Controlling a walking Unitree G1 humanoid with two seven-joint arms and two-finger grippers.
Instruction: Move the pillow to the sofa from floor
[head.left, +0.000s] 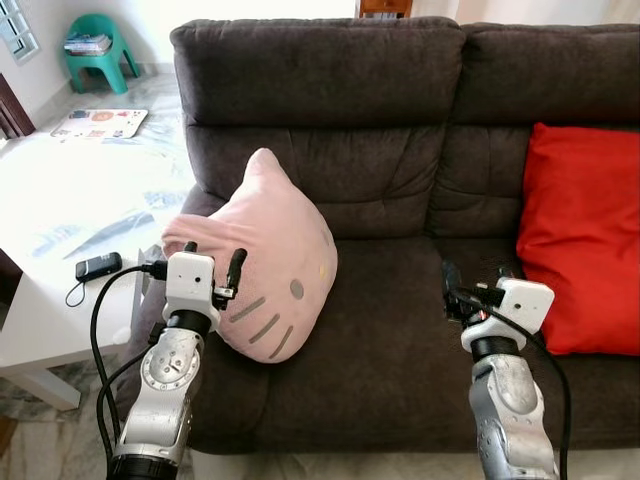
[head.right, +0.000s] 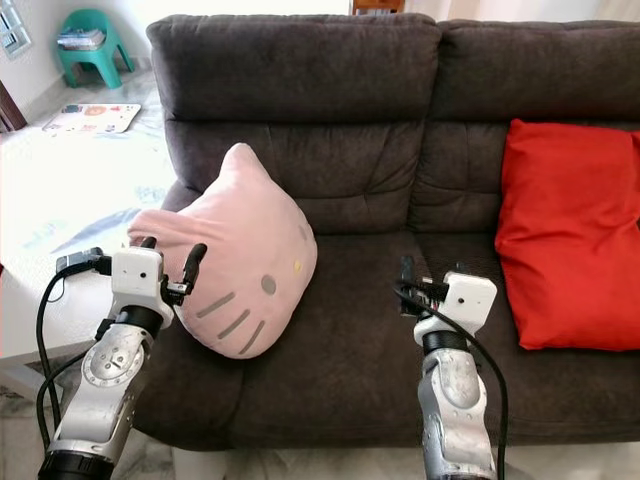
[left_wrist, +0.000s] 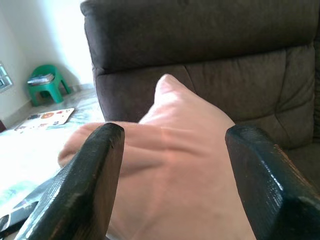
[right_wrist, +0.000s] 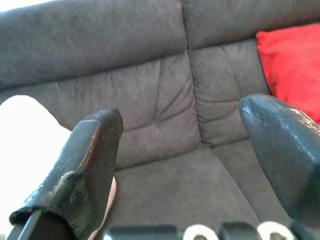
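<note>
pillow (head.left: 270, 260) on sofa (head.left: 400, 330) left seat | cushion (head.left: 580, 235) right | table (head.left: 60, 200) left of sofa

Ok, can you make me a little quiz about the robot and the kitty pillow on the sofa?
1. True or false: the pink pillow rests on the sofa.
2. Which gripper is right beside the pink pillow? A) left gripper B) right gripper
3. Fill in: the other cushion on the sofa is coloured ____.

Key:
1. True; it leans at the sofa's left end.
2. A; its jaws stand open at the pillow's edge, while the right gripper, also open, hovers over the seat.
3. Red.
</note>
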